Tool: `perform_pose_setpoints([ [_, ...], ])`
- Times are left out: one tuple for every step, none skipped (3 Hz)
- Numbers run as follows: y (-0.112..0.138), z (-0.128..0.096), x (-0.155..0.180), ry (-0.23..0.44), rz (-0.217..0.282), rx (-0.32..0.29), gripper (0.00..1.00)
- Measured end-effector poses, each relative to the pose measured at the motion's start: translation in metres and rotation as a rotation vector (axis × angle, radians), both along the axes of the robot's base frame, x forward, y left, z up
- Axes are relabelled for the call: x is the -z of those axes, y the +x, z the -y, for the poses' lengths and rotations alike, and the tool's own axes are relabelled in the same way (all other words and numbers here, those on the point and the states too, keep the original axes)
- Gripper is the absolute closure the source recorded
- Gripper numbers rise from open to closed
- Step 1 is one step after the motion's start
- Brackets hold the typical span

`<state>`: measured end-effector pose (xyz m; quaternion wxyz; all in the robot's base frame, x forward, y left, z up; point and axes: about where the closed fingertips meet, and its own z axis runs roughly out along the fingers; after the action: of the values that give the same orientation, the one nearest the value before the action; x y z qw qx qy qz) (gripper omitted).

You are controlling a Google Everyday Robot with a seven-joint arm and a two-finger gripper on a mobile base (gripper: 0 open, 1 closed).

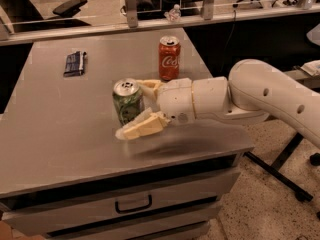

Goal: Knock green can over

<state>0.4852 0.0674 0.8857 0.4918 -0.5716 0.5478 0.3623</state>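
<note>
The green can (127, 101) stands upright on the grey table (60, 124), a little right of its middle, with a silver top and pull tab. My gripper (139, 107) reaches in from the right on a white arm. It is open, with one cream finger behind the can and the other finger (140, 127) low in front of it. The can sits at the mouth of the fingers, close to or touching them.
A red Coca-Cola can (169, 58) stands upright behind the gripper, near the table's right edge. A dark flat packet (74, 63) lies at the far left. The table has drawers in front (132, 203). Office chairs and a railing lie beyond.
</note>
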Motion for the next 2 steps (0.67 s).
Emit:
perform_pose_setpoints([
  [0.0013,-0.0094,0.0087,0.025,-0.017,-0.017,0.47],
  [0.0046,-0.0156,0.0122,0.048,-0.023,-0.026,0.72],
])
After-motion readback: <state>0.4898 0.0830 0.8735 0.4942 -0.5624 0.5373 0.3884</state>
